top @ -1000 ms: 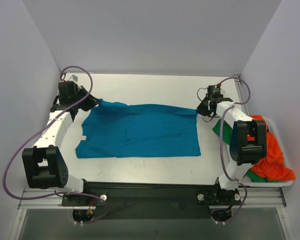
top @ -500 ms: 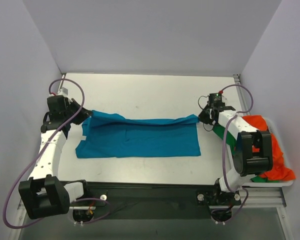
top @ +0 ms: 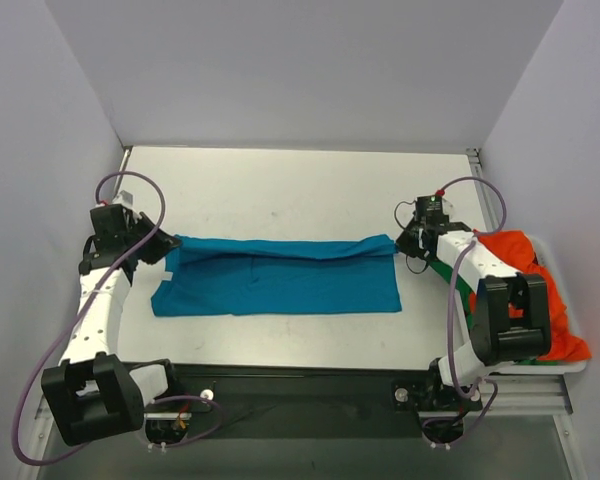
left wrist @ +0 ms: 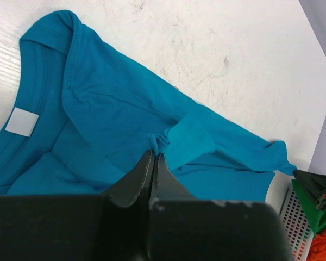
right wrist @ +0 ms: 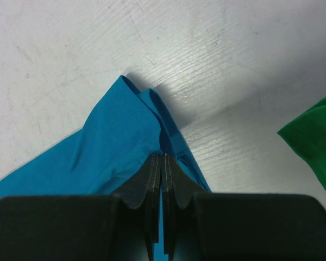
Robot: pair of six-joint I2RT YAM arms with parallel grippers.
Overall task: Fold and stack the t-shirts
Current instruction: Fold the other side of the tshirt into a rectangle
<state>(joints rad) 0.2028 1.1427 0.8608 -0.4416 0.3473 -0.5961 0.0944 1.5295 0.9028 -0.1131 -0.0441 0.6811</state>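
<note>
The teal-blue t-shirt (top: 280,275) lies across the middle of the table, its far edge lifted and carried toward the near edge. My left gripper (top: 168,246) is shut on the shirt's far left corner; in the left wrist view (left wrist: 154,155) the jaws pinch a bunch of teal cloth (left wrist: 98,109). My right gripper (top: 398,240) is shut on the far right corner; in the right wrist view (right wrist: 161,157) the jaws clamp the teal hem (right wrist: 114,147). The orange-red shirt (top: 535,290) and the green shirt (top: 448,262) lie piled at the right.
A white tray (top: 570,366) at the table's right edge holds the orange-red and green shirts. Grey walls close in the left, back and right sides. Purple cables loop off both arms. The green cloth (right wrist: 315,141) shows at the right of the right wrist view.
Both grippers have pulled the shirt's far edge toward the near edge of the table, so the shirt looks narrower. The left arm moved mainly toward the near edge.
</note>
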